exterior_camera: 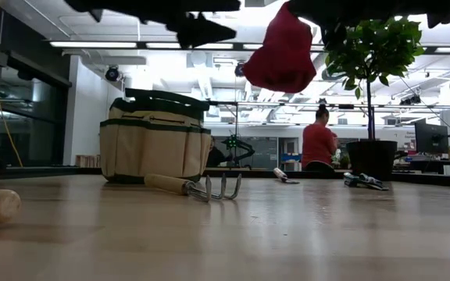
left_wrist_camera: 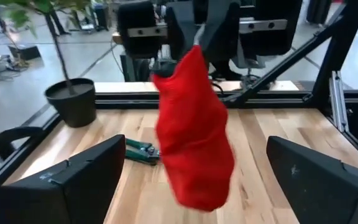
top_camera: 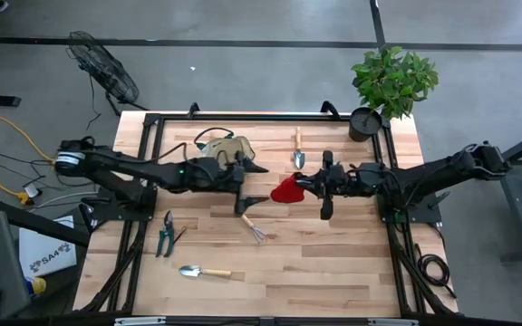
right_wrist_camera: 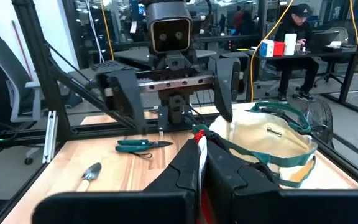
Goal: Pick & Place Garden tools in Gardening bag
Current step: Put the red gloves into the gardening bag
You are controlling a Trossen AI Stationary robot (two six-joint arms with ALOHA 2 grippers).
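Note:
My right gripper (top_camera: 309, 186) is shut on the red cloth (top_camera: 286, 190), held high above the table's middle; the cloth also shows in the low view (exterior_camera: 286, 48) and the left wrist view (left_wrist_camera: 194, 137). My left gripper (top_camera: 259, 183) is open, its fingers (left_wrist_camera: 79, 177) standing on either side of the cloth without touching it. The beige gardening bag (top_camera: 229, 149) stands on its base behind the left gripper. The hand rake (top_camera: 254, 227), a trowel (top_camera: 205, 271), a second trowel (top_camera: 298, 150) and pruning shears (top_camera: 165, 234) lie flat on the table. Other shears (left_wrist_camera: 138, 151) lie beneath the right arm. My right gripper pinches the cloth at its top end (right_wrist_camera: 199, 148) between its two shut fingers, coming from the table's right side. The red cloth (exterior_camera: 286, 48) hangs tilted below and beyond the fingertips, lifted clear of the table.
A potted green plant (top_camera: 390, 86) in a black pot stands at the table's far right corner. A fan (top_camera: 105, 68) stands on the floor beyond the far left corner. A person in red (exterior_camera: 317, 144) sits in the room behind the table.

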